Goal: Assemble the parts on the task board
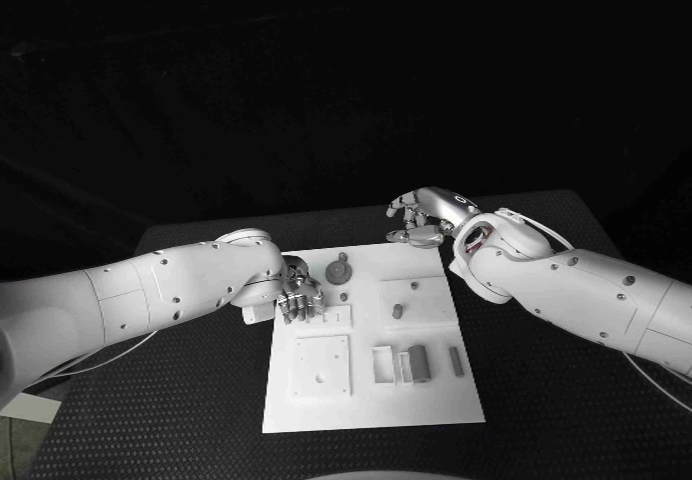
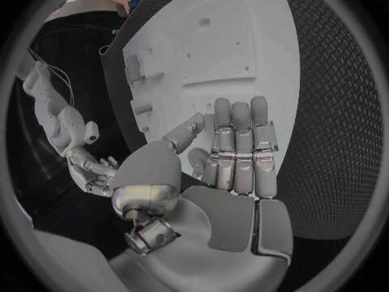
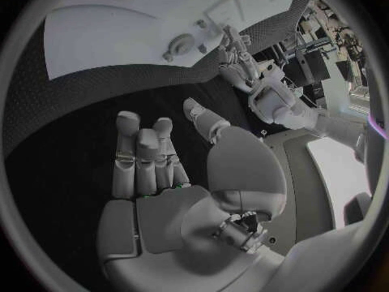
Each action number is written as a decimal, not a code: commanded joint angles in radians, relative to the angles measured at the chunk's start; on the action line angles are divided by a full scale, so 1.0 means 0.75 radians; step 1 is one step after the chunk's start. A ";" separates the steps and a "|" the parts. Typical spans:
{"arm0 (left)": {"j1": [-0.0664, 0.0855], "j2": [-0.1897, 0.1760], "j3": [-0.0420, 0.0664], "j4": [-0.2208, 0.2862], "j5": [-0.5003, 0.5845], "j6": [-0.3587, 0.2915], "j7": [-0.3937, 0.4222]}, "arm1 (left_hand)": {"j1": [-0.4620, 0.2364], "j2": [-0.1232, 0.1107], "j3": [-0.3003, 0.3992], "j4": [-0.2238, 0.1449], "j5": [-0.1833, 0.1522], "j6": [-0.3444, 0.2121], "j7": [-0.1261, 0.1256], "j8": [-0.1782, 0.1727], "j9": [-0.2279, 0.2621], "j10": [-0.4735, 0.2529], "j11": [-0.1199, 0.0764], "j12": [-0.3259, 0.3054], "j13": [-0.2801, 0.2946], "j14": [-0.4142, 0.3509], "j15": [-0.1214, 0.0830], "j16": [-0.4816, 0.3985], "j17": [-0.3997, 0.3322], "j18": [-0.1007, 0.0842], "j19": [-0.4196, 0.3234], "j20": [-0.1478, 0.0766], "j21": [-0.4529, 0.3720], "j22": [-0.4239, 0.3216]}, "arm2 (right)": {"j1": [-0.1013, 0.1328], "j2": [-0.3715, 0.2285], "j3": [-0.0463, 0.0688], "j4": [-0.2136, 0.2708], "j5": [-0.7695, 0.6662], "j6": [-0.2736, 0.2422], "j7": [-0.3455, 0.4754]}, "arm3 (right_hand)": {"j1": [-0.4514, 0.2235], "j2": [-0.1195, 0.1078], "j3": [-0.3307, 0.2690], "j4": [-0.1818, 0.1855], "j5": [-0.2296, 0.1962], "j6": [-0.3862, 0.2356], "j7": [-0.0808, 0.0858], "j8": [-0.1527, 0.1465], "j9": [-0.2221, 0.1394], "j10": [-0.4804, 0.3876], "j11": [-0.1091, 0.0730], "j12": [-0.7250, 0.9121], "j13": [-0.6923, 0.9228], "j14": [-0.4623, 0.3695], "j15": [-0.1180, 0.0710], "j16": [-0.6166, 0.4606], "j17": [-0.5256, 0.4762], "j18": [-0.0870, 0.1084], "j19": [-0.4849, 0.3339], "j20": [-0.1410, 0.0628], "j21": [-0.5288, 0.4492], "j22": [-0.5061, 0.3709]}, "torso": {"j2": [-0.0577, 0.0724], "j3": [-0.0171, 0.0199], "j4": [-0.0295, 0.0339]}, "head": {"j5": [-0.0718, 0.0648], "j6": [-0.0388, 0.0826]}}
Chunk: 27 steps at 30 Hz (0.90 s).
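Observation:
The white task board [image 1: 433, 400] lies mid-table with grey parts on it: a round disc [image 1: 338, 271], two small pegs [image 1: 414, 287] [image 1: 397, 311], an upright block [image 1: 418, 362] and a thin bar [image 1: 456, 360]. My left hand [image 1: 299, 292] hovers at the board's left edge beside the disc, fingers straight and close together, thumb apart, holding nothing [image 2: 235, 156]. My right hand [image 1: 423, 218] is over the black table just beyond the board's far edge, fingers loosely bent and empty [image 3: 154, 169]. In the right wrist view I see the disc [image 3: 180, 45] and my left hand [image 3: 235, 55].
A square recessed plate [image 1: 320, 365] and a smaller one [image 1: 332, 318] sit on the board's left half, and a bracket [image 1: 385, 362] stands by the block. Black table [image 1: 562, 400] surrounds the board on all sides.

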 commanded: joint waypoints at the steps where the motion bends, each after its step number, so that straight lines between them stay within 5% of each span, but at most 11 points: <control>1: 0.006 0.011 0.000 -0.010 -0.003 0.063 -0.019 | 0.018 0.015 -0.008 -0.001 0.005 0.070 -0.062 -0.001 0.004 -0.010 -0.002 0.010 -0.003 -0.010 -0.001 0.011 -0.004 0.015 0.001 0.002 -0.009 0.003 | 0.000 0.002 0.001 -0.001 -0.001 0.015 0.002 | -0.001 0.007 -0.007 -0.002 0.008 0.009 0.018 0.004 -0.002 -0.003 -0.008 0.008 -0.002 0.008 0.002 0.001 0.002 0.054 -0.001 -0.011 -0.002 0.020 | 0.000 -0.0009 0.0014 | -0.004 -0.002; 27: 0.017 0.049 -0.001 -0.023 -0.011 0.145 -0.038 | 0.030 0.021 -0.037 0.000 -0.003 0.073 -0.063 -0.017 0.024 0.014 -0.019 0.059 0.001 0.009 -0.017 0.080 -0.039 0.019 0.041 -0.012 -0.004 0.027 | 0.000 0.010 0.000 -0.003 -0.001 0.024 0.000 | 0.001 0.008 -0.007 -0.003 0.008 0.009 0.019 0.003 -0.003 -0.003 -0.007 0.009 -0.003 0.007 0.002 0.001 0.003 0.054 -0.001 -0.011 -0.003 0.020 | 0.000 -0.0020 0.0053 | -0.004 -0.008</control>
